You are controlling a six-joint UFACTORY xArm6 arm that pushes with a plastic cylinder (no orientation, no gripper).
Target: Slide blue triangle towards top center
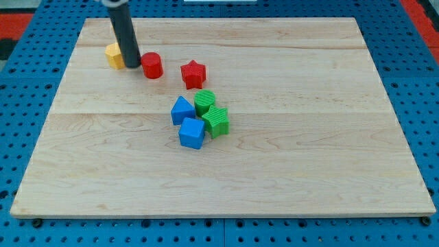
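One tip (133, 66) far from blue triangle (182, 110)

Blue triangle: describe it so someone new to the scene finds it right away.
On the wooden board, look just left of centre for a tight cluster of four blocks, two blue and two green. The blue triangle is the cluster's upper-left piece, beside the green cylinder and directly above the blue cube. It is the only blue block with a peaked top; my tip is far off, up left.

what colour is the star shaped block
Red: the star block shows plainly in the camera view, right of the red cylinder.
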